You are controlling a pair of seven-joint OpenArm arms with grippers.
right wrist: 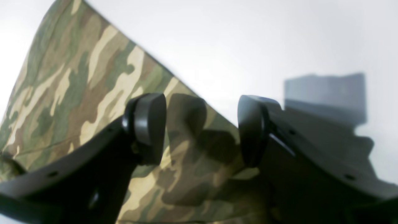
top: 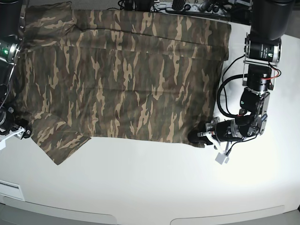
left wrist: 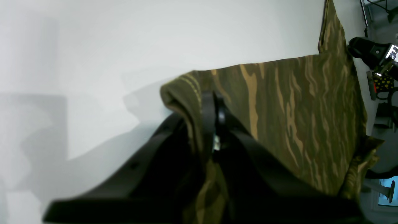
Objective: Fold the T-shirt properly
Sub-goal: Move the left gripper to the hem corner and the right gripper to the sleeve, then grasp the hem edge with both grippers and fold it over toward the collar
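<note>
Left wrist view: the left gripper (left wrist: 214,124) has its fingers (left wrist: 207,118) clamped on a bunched hem corner of the T-shirt (left wrist: 295,124); bare white surface (left wrist: 93,62) lies beyond.

Right wrist view: the right gripper (right wrist: 200,129) has its fingers (right wrist: 146,124) apart, over a shirt edge, gripping nothing.

Base view: the T-shirt lies spread flat across the far half, long side running left to right, hem at the right. The near half is open room. No writing can be read.

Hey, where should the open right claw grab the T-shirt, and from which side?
Take the shoulder edge lying flat just under the right claw, coming in low from the table's outer edge. The T-shirt is spread flat, so only its edges offer a lip to pinch. The left claw is already shut on the opposite bottom corner, a fair match for lifting.
</note>
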